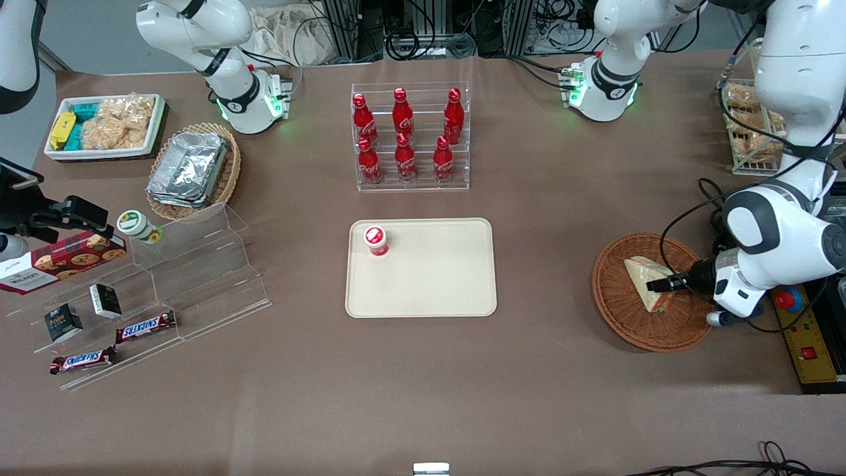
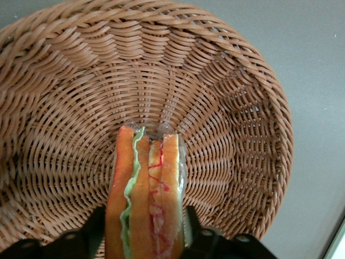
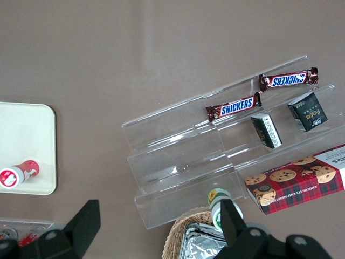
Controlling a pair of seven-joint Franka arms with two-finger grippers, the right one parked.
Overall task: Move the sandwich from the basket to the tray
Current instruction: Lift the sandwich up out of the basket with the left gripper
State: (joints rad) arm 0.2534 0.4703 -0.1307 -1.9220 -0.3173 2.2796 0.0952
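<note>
The sandwich [image 1: 646, 276], a wrapped wedge of pale bread, is in the round reddish-brown wicker basket [image 1: 618, 312] toward the working arm's end of the table. My left gripper [image 1: 662, 285] reaches into the basket and is shut on the sandwich. In the left wrist view the sandwich [image 2: 146, 189] shows its layered edge with green and red filling, and a dark finger [image 2: 97, 226] presses each bread face, with the gripper [image 2: 145, 229] closed around it over the basket's weave [image 2: 64, 108]. The beige tray [image 1: 429, 284] lies mid-table.
A small red-capped container [image 1: 376, 240] stands on the tray's corner. A rack of red cola bottles [image 1: 410, 135] stands farther from the camera than the tray. An acrylic step shelf [image 1: 198, 277] with snacks and a foil-filled tan basket [image 1: 192, 170] lie toward the parked arm's end.
</note>
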